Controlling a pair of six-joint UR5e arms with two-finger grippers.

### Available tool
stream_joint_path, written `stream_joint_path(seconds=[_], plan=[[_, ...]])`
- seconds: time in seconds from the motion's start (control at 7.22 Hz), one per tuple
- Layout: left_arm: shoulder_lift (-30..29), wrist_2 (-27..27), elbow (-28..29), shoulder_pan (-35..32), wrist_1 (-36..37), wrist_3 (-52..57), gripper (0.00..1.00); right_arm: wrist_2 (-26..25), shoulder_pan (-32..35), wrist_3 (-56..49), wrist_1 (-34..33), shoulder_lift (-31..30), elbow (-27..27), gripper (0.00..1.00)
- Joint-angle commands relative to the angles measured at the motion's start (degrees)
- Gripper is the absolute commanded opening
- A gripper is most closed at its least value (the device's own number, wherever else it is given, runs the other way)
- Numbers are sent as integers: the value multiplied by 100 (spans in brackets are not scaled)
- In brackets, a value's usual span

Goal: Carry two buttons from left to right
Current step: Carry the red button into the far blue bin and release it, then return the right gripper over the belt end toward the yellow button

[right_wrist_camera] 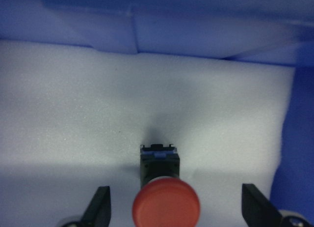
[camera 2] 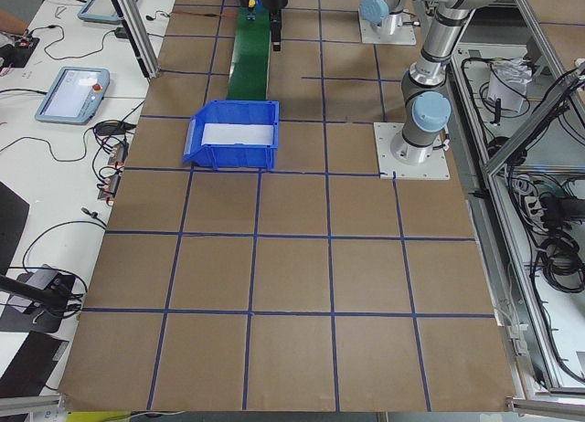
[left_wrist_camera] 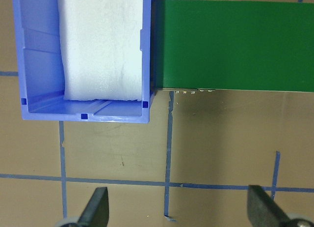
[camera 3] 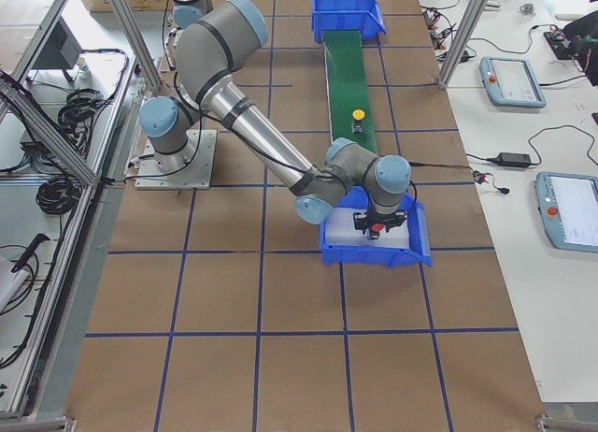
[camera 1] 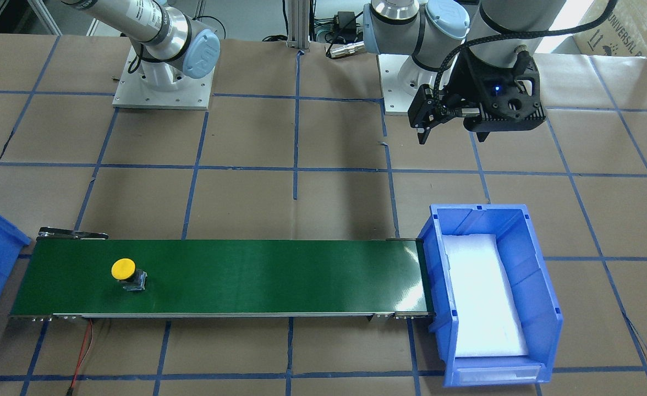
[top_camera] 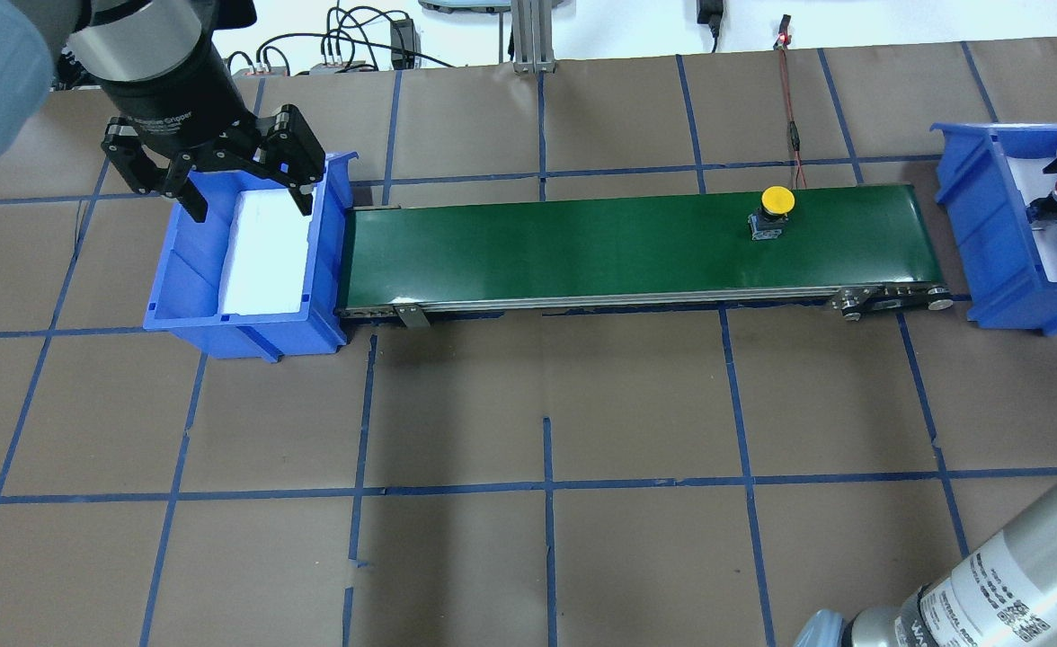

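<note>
Table (top_camera: 636,404) comes first: one brown-papered surface crossed by blue tape lines (top_camera: 546,485). Two arms follow. The left arm (top_camera: 151,63) reaches toward the table's left end, and the right arm (camera 3: 260,133) bends down toward its right end. One green conveyor belt (top_camera: 582,252) runs lengthwise, nearer the operators' long edge than the robot's edge. Two blue bins sit at its ends: the left bin (top_camera: 189,270) is just beside the belt's left end, and the right bin (top_camera: 987,225) is just past its right end. Each holds one white foam pad (top_camera: 263,261).

Two end effectors come next. The left end effector (top_camera: 251,208) hangs above the table by the left bin, fingers spread wide, holding nothing. The right end effector (right_wrist_camera: 176,205) is down inside the right bin, its fingers (right_wrist_camera: 100,207) spread. There is a gap on each side of the red button (right_wrist_camera: 164,187), which stands cap up on the foam between them.

Two buttons in all. The yellow button (top_camera: 776,208) stands on the belt near its right end, toward the belt's operator-side edge. The last stretch of belt and the bin's near wall lie between it and the right bin's foam. One red-and-black wire (top_camera: 794,135) runs from the operators' edge to the belt near that button.
</note>
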Motion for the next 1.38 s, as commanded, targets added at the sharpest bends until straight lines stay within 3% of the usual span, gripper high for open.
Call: stream_joint_path(seconds=[0.0, 0.42, 0.69, 0.97, 1.25], plan=[[0, 0, 0, 0, 0, 2, 100, 42, 433, 631, 914, -497, -201, 100], [0, 0, 0, 0, 0, -7, 100, 85, 1294, 1852, 1272, -824, 113, 100], [0, 0, 0, 0, 0, 2, 100, 103, 1726, 2069, 1070, -842, 674, 100], [0, 0, 0, 0, 0, 2, 100, 541, 1815, 2095, 414, -982, 1124, 100], [0, 0, 0, 0, 0, 2, 100, 508, 2078, 2060, 190, -982, 1196, 91]])
